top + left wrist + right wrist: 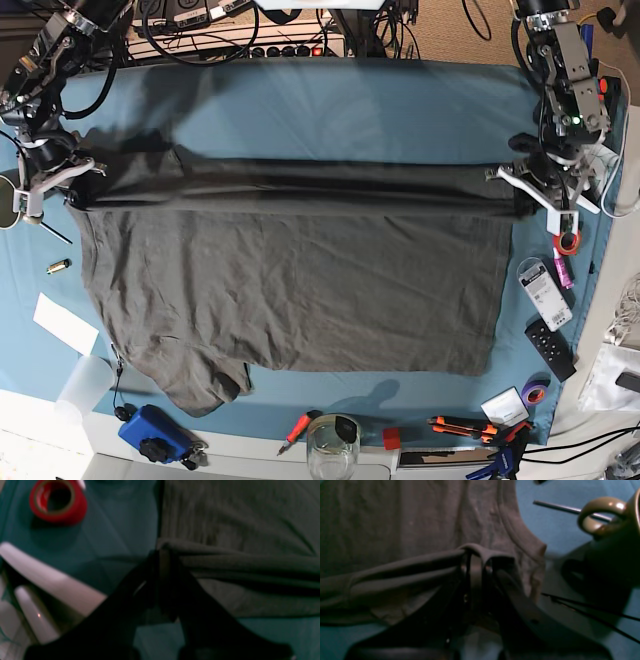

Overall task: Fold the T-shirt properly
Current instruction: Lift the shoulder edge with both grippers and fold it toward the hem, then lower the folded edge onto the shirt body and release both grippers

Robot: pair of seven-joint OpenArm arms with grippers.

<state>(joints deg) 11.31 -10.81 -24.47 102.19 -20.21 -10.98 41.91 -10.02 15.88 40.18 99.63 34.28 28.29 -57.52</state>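
The dark grey T-shirt (300,290) lies spread on the teal table cloth (330,110). Its far edge is gathered into a taut band stretched between both grippers. My left gripper (522,192), on the base view's right, is shut on that band's right end. In the left wrist view its dark fingers (162,557) pinch a fold of the T-shirt (237,517). My right gripper (75,185) is shut on the band's left end. The right wrist view shows it (480,560) clamped on a fold of the T-shirt (395,517).
A red tape roll (58,501) lies close to the left gripper; it also shows in the base view (568,243). An olive mug (607,512), a metal rod (570,509) and black cables (590,612) sit by the right gripper. A remote (550,345), glass (333,445), blue device (155,437) and tools line the table edges.
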